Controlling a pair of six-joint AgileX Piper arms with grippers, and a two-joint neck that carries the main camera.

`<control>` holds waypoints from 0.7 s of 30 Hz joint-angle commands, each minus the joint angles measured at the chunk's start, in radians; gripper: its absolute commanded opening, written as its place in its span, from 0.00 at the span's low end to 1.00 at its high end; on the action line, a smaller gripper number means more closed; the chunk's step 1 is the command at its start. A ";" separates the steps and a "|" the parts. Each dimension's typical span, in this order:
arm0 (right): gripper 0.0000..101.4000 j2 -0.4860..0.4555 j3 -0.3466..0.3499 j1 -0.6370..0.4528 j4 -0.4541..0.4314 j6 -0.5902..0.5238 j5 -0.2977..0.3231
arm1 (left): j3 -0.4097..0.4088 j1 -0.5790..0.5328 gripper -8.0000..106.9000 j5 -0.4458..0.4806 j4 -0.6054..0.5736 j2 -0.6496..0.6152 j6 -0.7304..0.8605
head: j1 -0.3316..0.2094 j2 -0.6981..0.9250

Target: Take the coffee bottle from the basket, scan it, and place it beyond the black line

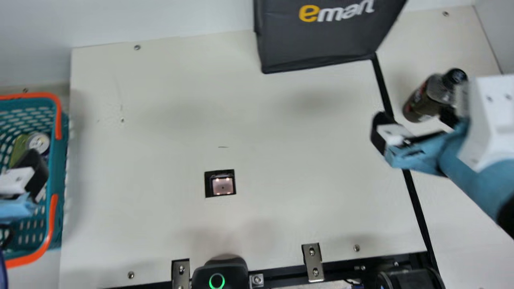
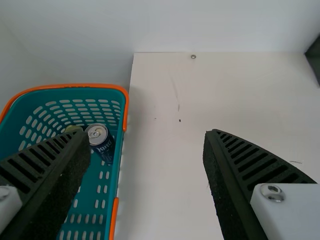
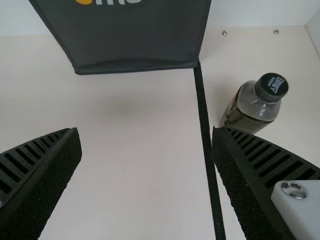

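Because the coffee bottle (image 3: 246,107) beyond the black line (image 3: 205,125) looks stiff, slick and moderately weighty, I'd grasp its middle, my right pincer (image 3: 146,131) and left pincer (image 2: 145,132) both spread wide.

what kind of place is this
Probably a mock store checkout: a teal shopping basket holding cans, a scanner window set into the table, and a dark bag at the back.

Main view: bright, diffuse illumination. A soft-edged shadow lies on the flat cream table (image 1: 160,216) at nine o'clock, beside the teal plastic basket with orange handles (image 1: 59,160). Toward seven o'clock, a square pink-lit window (image 1: 223,186) glows; toward three, the blue-and-white right arm (image 1: 461,156) is blurred.
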 commanded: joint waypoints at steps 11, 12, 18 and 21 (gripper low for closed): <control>0.90 -0.067 -0.130 -0.009 0.004 -0.065 0.166 | -0.141 -0.021 0.85 0.175 -0.026 -0.012 0.023 | -0.017 0.068; 0.90 -0.068 -0.132 -0.009 0.004 -0.065 0.173 | -0.148 -0.021 0.85 0.186 -0.026 -0.012 0.023 | -0.017 0.068; 0.90 -0.069 -0.132 -0.009 0.006 -0.065 0.179 | -0.153 -0.021 0.85 0.198 -0.026 -0.012 0.023 | -0.017 0.068; 0.90 -0.069 -0.132 -0.009 0.006 -0.065 0.179 | -0.153 -0.021 0.85 0.198 -0.026 -0.012 0.023 | -0.017 0.068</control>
